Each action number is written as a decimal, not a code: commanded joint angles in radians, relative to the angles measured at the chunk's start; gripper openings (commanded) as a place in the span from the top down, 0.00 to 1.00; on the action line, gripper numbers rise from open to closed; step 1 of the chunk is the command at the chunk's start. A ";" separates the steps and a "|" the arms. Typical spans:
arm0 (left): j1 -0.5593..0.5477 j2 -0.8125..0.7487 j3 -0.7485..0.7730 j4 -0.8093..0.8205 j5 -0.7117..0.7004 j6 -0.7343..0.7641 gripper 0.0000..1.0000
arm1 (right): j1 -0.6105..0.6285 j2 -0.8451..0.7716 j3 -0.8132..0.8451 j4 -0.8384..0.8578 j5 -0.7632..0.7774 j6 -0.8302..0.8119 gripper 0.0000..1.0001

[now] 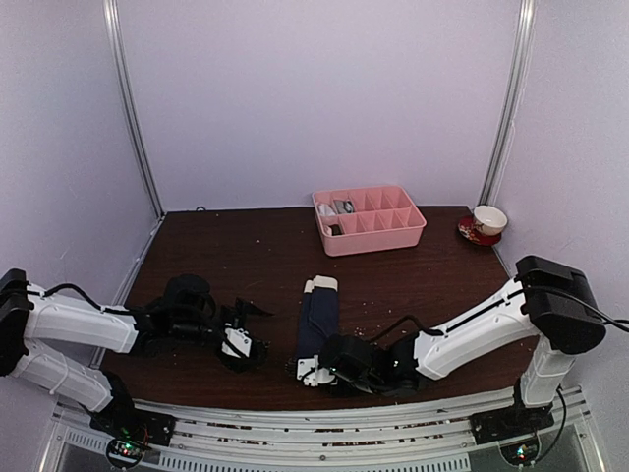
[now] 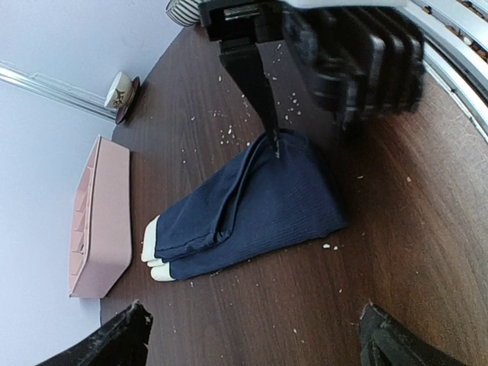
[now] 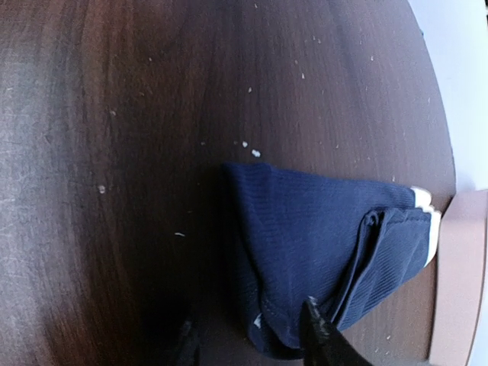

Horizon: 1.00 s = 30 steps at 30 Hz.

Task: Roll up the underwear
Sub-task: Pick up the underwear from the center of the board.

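Observation:
The navy underwear (image 1: 318, 317) lies folded into a long narrow strip on the dark wooden table, with its cream-white waistband at the far end. My right gripper (image 1: 316, 372) is down at the strip's near end. In the right wrist view its jaws (image 3: 252, 339) straddle the near corner of the navy cloth (image 3: 328, 252), one fingertip (image 3: 316, 332) resting on the fabric and the other still apart from it. My left gripper (image 1: 242, 341) hovers left of the strip, open and empty. Its wrist view shows both fingertips wide apart (image 2: 255, 335) in front of the underwear (image 2: 252, 202).
A pink compartment tray (image 1: 373, 236) stands beyond the strip, with a grey-and-dark bundle (image 1: 341, 207) in one far-left compartment. It also shows as the pink tray (image 2: 99, 221) in the left wrist view. A cup on a saucer (image 1: 488, 221) sits at the far right. Small white crumbs dot the table.

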State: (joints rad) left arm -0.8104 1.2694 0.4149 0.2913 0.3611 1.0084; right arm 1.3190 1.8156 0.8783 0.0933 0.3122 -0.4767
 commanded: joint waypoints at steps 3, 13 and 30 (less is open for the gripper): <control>0.005 0.000 -0.018 0.054 0.027 0.023 0.02 | -0.003 0.068 0.044 -0.082 0.019 0.034 0.63; 0.005 -0.026 -0.037 0.052 0.045 0.046 0.02 | -0.040 0.070 0.069 -0.112 -0.055 0.088 0.84; -0.044 -0.069 -0.122 0.092 0.052 0.187 0.12 | -0.213 0.085 0.204 -0.295 -0.786 0.387 1.00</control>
State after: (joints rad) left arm -0.8223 1.2163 0.3157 0.3309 0.4053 1.1374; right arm 1.1515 1.8790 1.0592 -0.1265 -0.2070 -0.2173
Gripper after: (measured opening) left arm 0.898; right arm 0.021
